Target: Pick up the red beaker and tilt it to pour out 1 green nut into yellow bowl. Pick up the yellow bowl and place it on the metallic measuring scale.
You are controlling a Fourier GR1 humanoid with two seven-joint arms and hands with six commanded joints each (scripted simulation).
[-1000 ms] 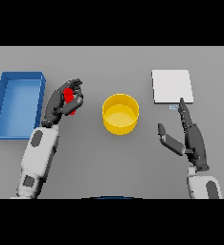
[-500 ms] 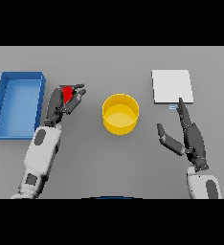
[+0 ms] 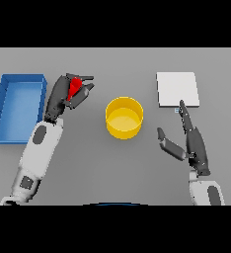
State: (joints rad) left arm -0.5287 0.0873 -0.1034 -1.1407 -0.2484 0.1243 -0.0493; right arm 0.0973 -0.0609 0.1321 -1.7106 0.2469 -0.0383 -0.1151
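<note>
The red beaker point(image 3: 75, 87) is held in my left hand point(image 3: 63, 94), whose fingers curl round it left of the yellow bowl point(image 3: 124, 117); only part of the beaker shows between the fingers. The bowl stands in the middle of the table, and I cannot see a nut inside it. The metallic measuring scale point(image 3: 177, 89) lies flat at the back right. My right hand point(image 3: 190, 139) rests open at the right, below the scale, fingers straight and pointing away, thumb out toward the bowl.
A blue bin point(image 3: 18, 106) stands at the far left, just beside my left forearm. The grey table point(image 3: 117, 168) stretches in front of the bowl.
My left hand has carried the red beaker farther from me and a little to the right, toward the bowl. The right hand has shifted slightly left; the bowl and scale have stayed in place.
</note>
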